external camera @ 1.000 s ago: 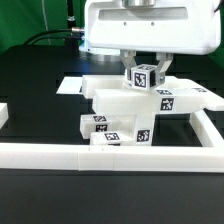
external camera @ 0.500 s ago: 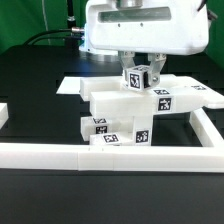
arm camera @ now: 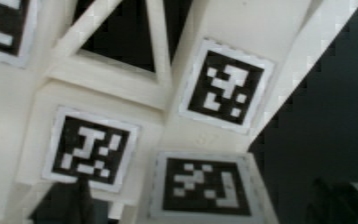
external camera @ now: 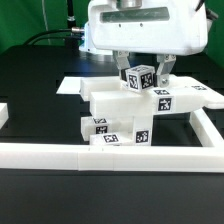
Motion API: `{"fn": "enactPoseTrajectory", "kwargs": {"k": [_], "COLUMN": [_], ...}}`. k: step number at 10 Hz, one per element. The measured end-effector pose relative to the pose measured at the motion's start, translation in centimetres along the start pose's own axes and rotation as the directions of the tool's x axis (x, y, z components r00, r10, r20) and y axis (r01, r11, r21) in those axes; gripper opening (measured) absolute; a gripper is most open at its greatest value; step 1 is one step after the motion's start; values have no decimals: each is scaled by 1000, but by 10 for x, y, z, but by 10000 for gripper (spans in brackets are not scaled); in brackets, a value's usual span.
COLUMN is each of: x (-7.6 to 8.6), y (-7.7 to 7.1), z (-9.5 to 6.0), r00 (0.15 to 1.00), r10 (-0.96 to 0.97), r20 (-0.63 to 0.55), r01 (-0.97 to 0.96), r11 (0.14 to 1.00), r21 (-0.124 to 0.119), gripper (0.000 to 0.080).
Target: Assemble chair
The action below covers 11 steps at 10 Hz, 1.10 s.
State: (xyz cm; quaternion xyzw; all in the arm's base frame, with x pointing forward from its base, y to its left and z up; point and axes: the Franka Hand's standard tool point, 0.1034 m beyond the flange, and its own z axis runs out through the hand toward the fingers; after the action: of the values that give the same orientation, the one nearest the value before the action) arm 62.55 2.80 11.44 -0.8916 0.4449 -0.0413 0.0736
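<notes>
In the exterior view my gripper [external camera: 145, 80] is opening around a small white chair part [external camera: 141, 75] with black-and-white tags. The part sits right at the top of the partly joined chair. The chair has a flat white panel [external camera: 115, 97] resting on blocky tagged legs [external camera: 104, 128], with another tagged block [external camera: 166, 100] on the right. The wrist view is very close: tagged white chair faces [arm camera: 229, 85] fill it, the small part's tag [arm camera: 202, 185] lies between my dark fingers [arm camera: 69, 205], and my gripper [arm camera: 202, 208] sits at the frame's edge.
A long white border rail [external camera: 100, 154] runs along the front and up the exterior view's right [external camera: 211, 125]. A thin flat white board [external camera: 70, 87] lies behind the chair on the black table. Cables hang at the back left.
The small top part has turned slightly and shifted a little over the chair's top. The chair parts below have also shifted and turned slightly.
</notes>
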Motion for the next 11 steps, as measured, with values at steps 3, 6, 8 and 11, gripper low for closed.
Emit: {"fn": "enactPoseTrajectory", "kwargs": {"k": [3,6,8,11], "x": [-1,1,3,6], "y": [-1,-3,-2,0], "z": [-1,-3,-4,-5], "r00": [973,880,780,628], "r10": [-233,-476,-625,-778], "r20": [3,2,12,18], "r01": [233,476,625,778], "r11": [972,879,780,628], "r21": [-12,-32,-33,-31], "gripper": [648,649,649,649]}}
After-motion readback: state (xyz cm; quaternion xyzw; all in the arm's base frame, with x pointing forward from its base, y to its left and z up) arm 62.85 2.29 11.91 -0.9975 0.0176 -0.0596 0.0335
